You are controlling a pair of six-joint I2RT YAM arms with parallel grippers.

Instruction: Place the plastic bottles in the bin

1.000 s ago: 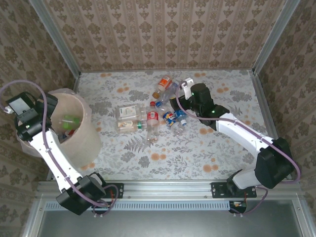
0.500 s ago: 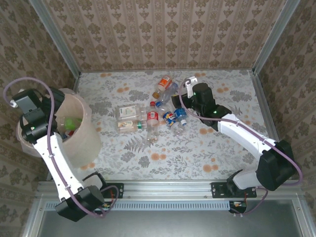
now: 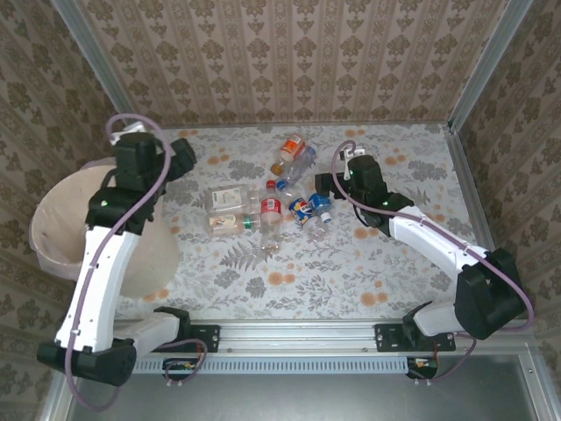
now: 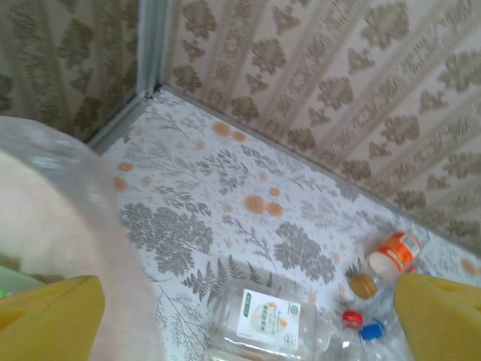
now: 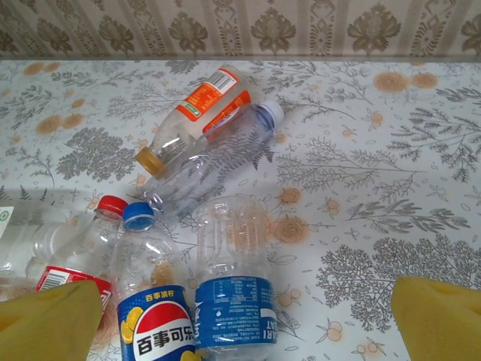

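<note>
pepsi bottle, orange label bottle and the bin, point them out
pepsi bottle (image 5: 159,337), right wrist view, on its blue label
orange label bottle (image 5: 214,96), right wrist view, on its label
bin (image 3: 151,254), top external view, on its outer wall

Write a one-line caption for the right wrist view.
Open right gripper poised over plastic bottles lying clustered on the floral table.

Two matching arms are wearing white and black.
The left arm (image 3: 92,281) and right arm (image 3: 429,239) are showing glossy white link shells between bulky black joint housings. A pale purple cable (image 3: 131,123) is looping off the left arm, and a second purple cable (image 3: 338,151) is curling off the right. The left fingers (image 4: 49,316) and right fingers (image 5: 440,320) are showing plain, smooth yellow.
</note>
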